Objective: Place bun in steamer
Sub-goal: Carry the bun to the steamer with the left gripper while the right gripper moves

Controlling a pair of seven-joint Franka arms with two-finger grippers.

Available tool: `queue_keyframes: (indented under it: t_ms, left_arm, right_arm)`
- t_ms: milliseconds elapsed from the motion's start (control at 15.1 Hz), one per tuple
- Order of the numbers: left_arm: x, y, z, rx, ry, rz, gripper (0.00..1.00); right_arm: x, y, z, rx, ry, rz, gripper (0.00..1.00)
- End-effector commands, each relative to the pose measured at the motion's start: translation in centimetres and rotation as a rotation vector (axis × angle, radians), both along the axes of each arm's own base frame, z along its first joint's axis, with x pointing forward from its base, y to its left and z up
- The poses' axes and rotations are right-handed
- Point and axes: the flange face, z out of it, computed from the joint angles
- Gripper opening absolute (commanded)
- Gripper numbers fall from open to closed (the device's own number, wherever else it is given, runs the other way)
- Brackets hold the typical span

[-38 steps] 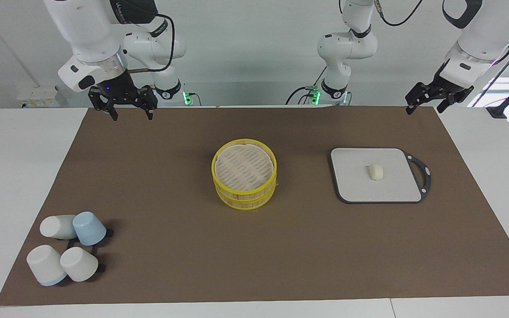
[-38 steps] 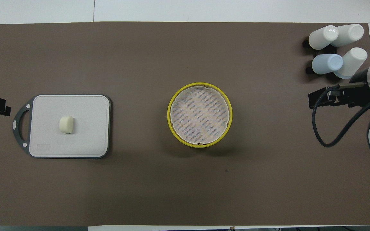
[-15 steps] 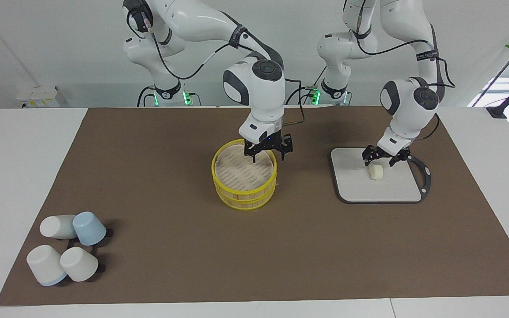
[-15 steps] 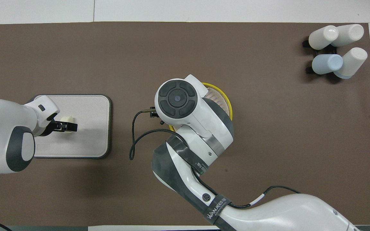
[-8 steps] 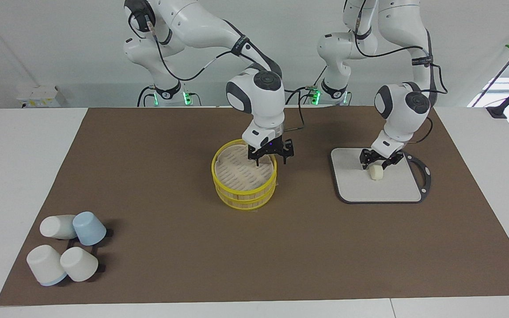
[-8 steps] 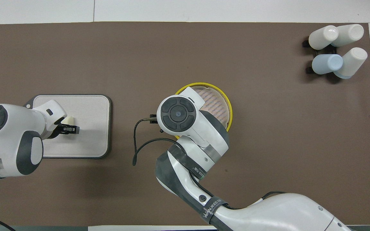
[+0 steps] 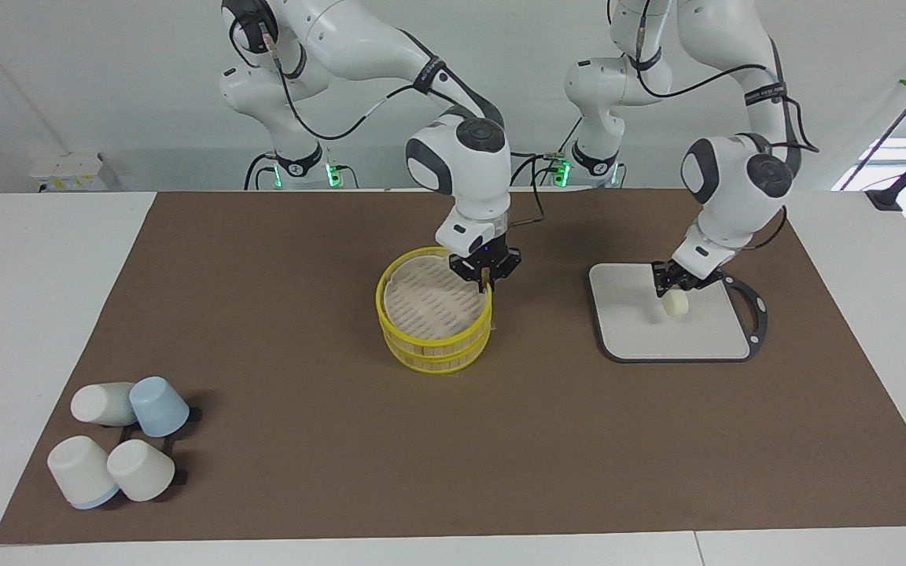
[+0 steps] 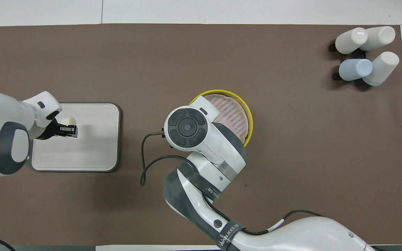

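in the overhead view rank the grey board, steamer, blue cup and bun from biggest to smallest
1. grey board
2. steamer; the right arm covers part of it
3. blue cup
4. bun, held in the left claw

My two arms are glossy white, built of rounded segments with dark grey caps at the joints; each cap carries a ring of raised pads around a small centre dot. Black cables loop along both arms, strapped on with dark bands, and the band on my right arm bears white lettering. Silver rings sit at the wrists. My right pincer (image 7: 486, 275) and left pincer (image 7: 677, 284) are black. Green lights glow at my bases.
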Motion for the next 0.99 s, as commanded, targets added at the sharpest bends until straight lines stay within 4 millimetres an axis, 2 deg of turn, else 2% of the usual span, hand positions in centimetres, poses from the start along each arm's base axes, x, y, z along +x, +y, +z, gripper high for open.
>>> queue_keyframes:
  t_ms: [0, 66, 132, 198, 331, 397, 463, 529, 595, 661, 727, 860, 926]
  left_arm:
    - [4.1, -3.1, 6.9, -0.016, 0.042, 0.080, 0.35]
    - [4.8, -5.1, 9.3, -0.039, 0.036, 0.112, 0.34]
    - [5.3, -6.5, 10.7, -0.042, 0.039, 0.140, 0.34]
    - [5.3, -7.5, 11.9, -0.042, 0.039, 0.148, 0.34]
    - [4.7, -12.1, 12.5, -0.039, 0.020, 0.175, 0.35]
    - [4.5, -15.7, 12.4, -0.047, -0.026, 0.219, 0.35]
    - [3.6, -20.0, 11.5, -0.060, -0.059, 0.243, 0.35]
    - [2.4, -24.1, 10.4, -0.068, -0.078, 0.254, 0.34]
    - [1.5, -28.6, 8.0, -0.071, -0.088, 0.265, 0.34]
    - [0.5, -32.3, 6.0, -0.078, -0.101, 0.262, 0.34]
    - [-0.8, -34.8, 4.2, -0.090, -0.115, 0.254, 0.34]
    - [-3.6, -38.4, 0.4, -0.097, -0.124, 0.209, 0.34]
    - [-4.7, -40.6, -2.6, -0.079, -0.118, 0.199, 0.34]
  right_arm:
    - [3.2, -3.6, 5.4, -0.078, 0.026, 0.060, 0.00]
    - [4.0, -6.0, 6.3, -0.102, 0.044, 0.085, 0.00]
    - [4.7, -9.6, 8.3, -0.129, 0.068, 0.103, 0.00]
    - [5.2, -12.7, 9.2, -0.159, 0.110, 0.139, 0.00]
    - [6.1, -21.2, 11.5, -0.195, 0.210, 0.277, 0.00]
    - [6.4, -24.9, 12.2, -0.193, 0.250, 0.326, 0.00]
    - [6.7, -28.5, 12.6, -0.182, 0.287, 0.372, 0.00]
    - [7.0, -31.3, 12.7, -0.171, 0.312, 0.413, 0.00]
    - [7.0, -33.4, 13.2, -0.166, 0.323, 0.438, 0.00]
    - [7.1, -35.0, 13.0, -0.161, 0.341, 0.448, 0.00]
    - [7.0, -36.3, 12.9, -0.157, 0.354, 0.451, 0.00]
    - [7.0, -39.5, 12.6, -0.144, 0.369, 0.450, 0.00]
    - [7.0, -40.8, 12.4, -0.137, 0.372, 0.452, 0.00]
